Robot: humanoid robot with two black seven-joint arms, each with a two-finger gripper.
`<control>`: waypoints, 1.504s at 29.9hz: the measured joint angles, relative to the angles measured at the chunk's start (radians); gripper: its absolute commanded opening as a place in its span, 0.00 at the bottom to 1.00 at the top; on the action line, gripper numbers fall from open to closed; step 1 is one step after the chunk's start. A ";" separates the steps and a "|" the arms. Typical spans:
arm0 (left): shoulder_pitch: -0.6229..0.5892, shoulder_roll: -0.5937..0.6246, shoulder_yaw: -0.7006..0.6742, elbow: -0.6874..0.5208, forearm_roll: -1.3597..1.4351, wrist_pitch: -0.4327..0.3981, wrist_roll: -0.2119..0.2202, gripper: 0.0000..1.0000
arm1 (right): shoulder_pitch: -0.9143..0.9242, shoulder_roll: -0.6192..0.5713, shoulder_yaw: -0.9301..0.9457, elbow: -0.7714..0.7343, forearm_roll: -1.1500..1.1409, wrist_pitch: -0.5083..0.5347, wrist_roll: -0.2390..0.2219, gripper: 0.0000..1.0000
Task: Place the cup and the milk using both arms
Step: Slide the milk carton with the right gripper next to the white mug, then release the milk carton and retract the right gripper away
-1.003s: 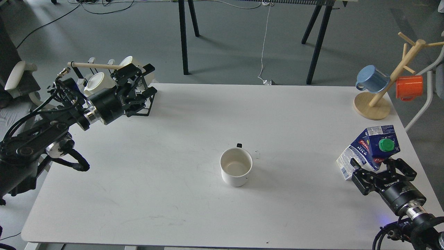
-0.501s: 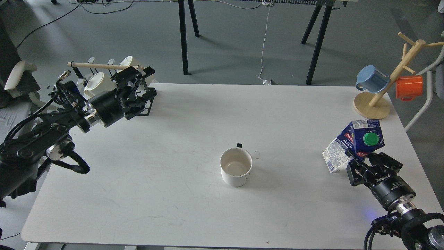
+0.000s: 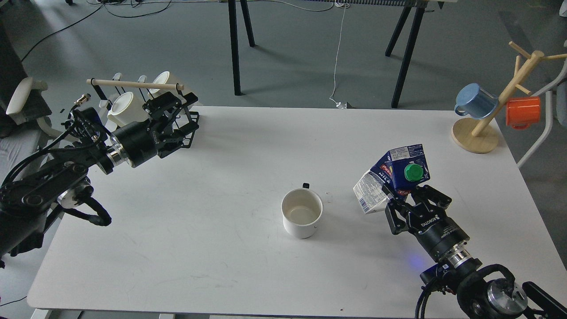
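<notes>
White rectangular worktop [image 3: 248,146] over grey floor; one white ceramic cup [image 3: 302,213] mid-table, one blue milk carton [image 3: 392,177] clenched by right gripper [image 3: 416,201]; left gripper [image 3: 175,117] at far-left corner, open.

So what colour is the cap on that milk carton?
Green. The cap sits on the blue and white milk carton, seen clearly in the head view.

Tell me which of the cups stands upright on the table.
The white cup at the table's middle, mouth up. The blue cup and orange cup hang on the wooden tree; two white cups hang on the left rack.
</notes>
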 measured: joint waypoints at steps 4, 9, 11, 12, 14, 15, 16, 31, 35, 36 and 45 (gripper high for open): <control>0.000 0.000 0.000 0.001 0.004 0.000 0.000 0.89 | 0.000 0.028 -0.023 -0.007 -0.023 0.000 0.000 0.42; 0.000 -0.002 -0.001 0.001 0.004 0.000 0.000 0.89 | -0.002 0.035 -0.031 -0.016 -0.056 0.000 0.001 0.43; 0.000 -0.003 -0.001 0.001 0.004 0.000 0.000 0.89 | -0.003 0.042 -0.032 -0.018 -0.059 0.000 0.001 0.44; 0.000 -0.004 -0.001 0.001 0.004 0.000 0.000 0.89 | -0.003 0.047 -0.032 -0.019 -0.062 0.000 0.001 0.45; 0.000 -0.004 -0.001 0.001 0.004 0.000 0.000 0.89 | -0.003 0.055 -0.032 -0.022 -0.072 0.000 0.000 0.49; 0.000 -0.004 -0.001 0.001 0.004 0.000 0.000 0.89 | -0.003 0.059 -0.032 -0.023 -0.079 0.000 0.001 0.52; 0.000 -0.004 -0.001 0.001 0.004 0.000 0.000 0.89 | -0.003 0.063 -0.032 -0.024 -0.086 0.000 0.000 0.53; 0.003 -0.003 0.000 0.001 0.004 0.000 0.000 0.89 | -0.006 0.077 -0.034 -0.020 -0.110 0.000 0.000 0.91; 0.003 -0.003 0.000 0.001 0.004 0.000 0.000 0.89 | -0.016 0.075 -0.034 -0.009 -0.110 0.000 0.000 0.98; 0.003 -0.003 0.000 0.002 0.004 0.000 0.000 0.89 | -0.020 0.072 -0.034 -0.002 -0.110 0.000 -0.001 0.98; 0.003 -0.001 0.000 0.015 0.004 0.000 0.000 0.90 | -0.158 -0.043 -0.023 0.163 -0.110 0.000 -0.005 0.98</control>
